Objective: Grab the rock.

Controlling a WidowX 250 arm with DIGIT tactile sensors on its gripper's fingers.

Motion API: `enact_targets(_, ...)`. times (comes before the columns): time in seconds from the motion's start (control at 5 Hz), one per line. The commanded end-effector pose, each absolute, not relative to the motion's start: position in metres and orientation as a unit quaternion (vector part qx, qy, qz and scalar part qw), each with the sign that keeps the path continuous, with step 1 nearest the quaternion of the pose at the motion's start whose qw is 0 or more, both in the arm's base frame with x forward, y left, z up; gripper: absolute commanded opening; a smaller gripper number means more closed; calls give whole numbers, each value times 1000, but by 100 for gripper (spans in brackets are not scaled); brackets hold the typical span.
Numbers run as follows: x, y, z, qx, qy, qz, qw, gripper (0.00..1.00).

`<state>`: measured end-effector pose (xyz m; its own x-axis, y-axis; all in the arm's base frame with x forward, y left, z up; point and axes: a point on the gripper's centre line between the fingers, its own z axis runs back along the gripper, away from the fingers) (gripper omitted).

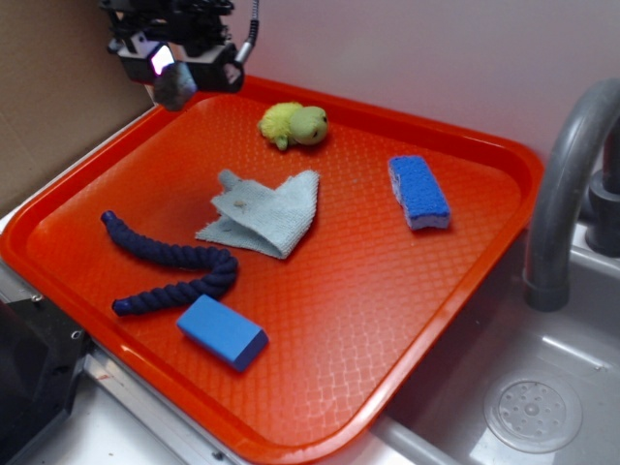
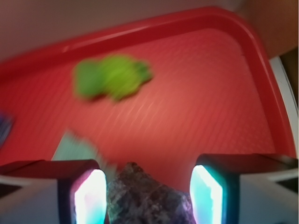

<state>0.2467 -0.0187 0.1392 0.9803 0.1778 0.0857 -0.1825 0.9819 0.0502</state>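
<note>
The rock (image 1: 175, 89) is a rough grey-brown stone. It hangs between the fingers of my gripper (image 1: 180, 77), above the far left corner of the orange tray (image 1: 407, 320). In the wrist view the rock (image 2: 140, 193) fills the gap between the two lit pads, and the gripper (image 2: 148, 196) is shut on it. The red tray floor lies well below it.
On the tray lie a yellow-green plush toy (image 1: 295, 124), a grey cloth (image 1: 263, 211), a blue sponge (image 1: 418, 191), a dark blue rope (image 1: 170, 266) and a blue block (image 1: 222, 331). A grey faucet (image 1: 562, 194) and a sink stand to the right.
</note>
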Motion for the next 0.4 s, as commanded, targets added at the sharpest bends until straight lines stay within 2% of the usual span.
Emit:
enact_targets(0.0,255,-35,220,-24,-138,53,989,0)
enact_targets(0.2,286,-18,209,-22,-121,100,987,0)
